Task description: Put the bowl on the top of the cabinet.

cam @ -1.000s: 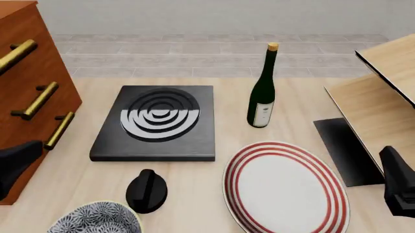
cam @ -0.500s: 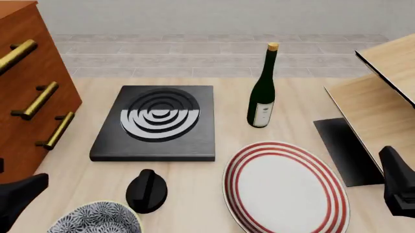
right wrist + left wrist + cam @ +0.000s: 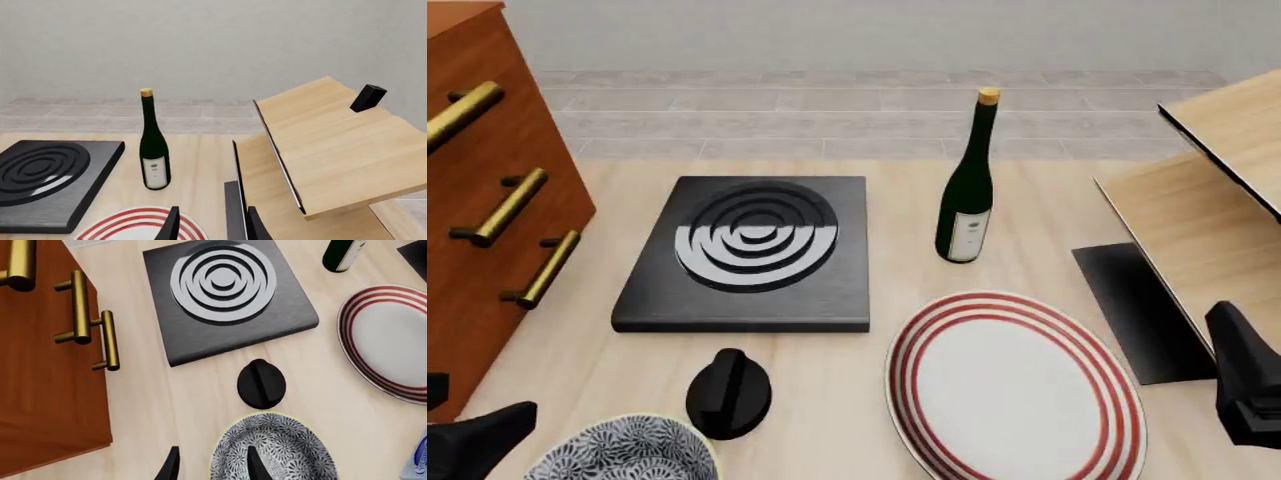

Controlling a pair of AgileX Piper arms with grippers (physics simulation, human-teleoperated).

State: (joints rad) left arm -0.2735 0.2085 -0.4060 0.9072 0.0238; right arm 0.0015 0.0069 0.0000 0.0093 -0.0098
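Note:
The bowl (image 3: 621, 452), white with a dense black floral pattern and a pale rim, sits at the table's near edge, left of centre. In the left wrist view the bowl (image 3: 277, 450) lies just under my left gripper (image 3: 212, 467), which is open. One finger is over the bowl's inside and the other is outside its rim. From the front only the left arm's dark body (image 3: 474, 440) shows, just left of the bowl. The reddish-brown cabinet (image 3: 481, 190) with brass handles stands at the far left. My right gripper (image 3: 211, 225) hangs open and holds nothing; its arm (image 3: 1244, 390) is at the right edge.
A black hob plate (image 3: 747, 250) lies mid-table with a dark wine bottle (image 3: 968, 185) to its right. A red-ringed plate (image 3: 1014, 385) and a black knob-shaped object (image 3: 729, 392) lie near the bowl. A pale wood shelf (image 3: 1214, 200) and a black slab (image 3: 1141, 310) stand on the right.
The left arm has slid from beside the cabinet's lower drawers toward the near edge, ending next to the bowl. The right arm and all objects have stayed put.

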